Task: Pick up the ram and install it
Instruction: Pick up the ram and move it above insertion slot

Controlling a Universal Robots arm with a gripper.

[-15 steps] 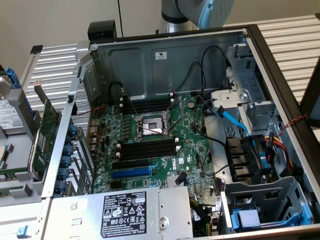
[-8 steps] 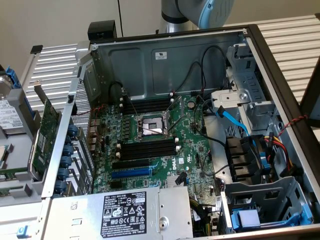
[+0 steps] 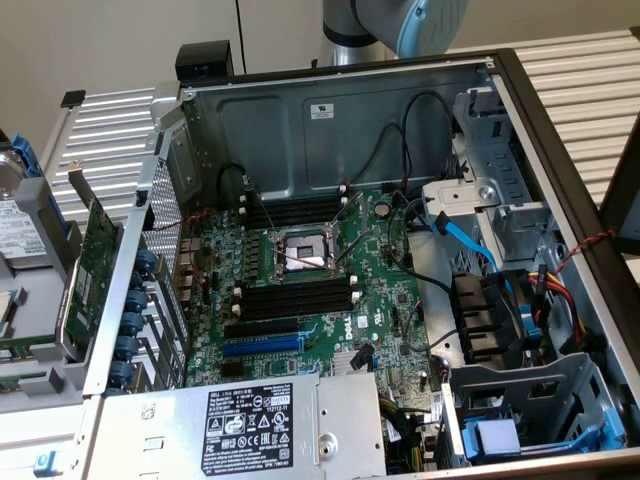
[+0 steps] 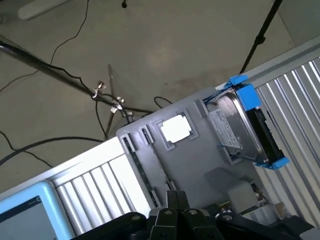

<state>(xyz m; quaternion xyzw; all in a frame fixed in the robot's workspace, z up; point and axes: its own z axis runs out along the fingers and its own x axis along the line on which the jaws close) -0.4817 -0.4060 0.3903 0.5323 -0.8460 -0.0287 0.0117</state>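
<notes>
Jaws: I could not tell their state. Gripper (image 4: 177,201) hung over grey parts tray (image 4: 197,157) holding a hard drive (image 4: 232,127); arm (image 3: 390,25) at exterior view's top centre, beyond open computer case (image 3: 300,115).

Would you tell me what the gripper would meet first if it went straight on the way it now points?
Probably the grey tray beside the hard drive; the gripper points down at it, though depth is unclear.

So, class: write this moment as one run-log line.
stage: pre-pick | gripper: above grey tray, near hard drive | black slots: empty | ram: not installed
</notes>
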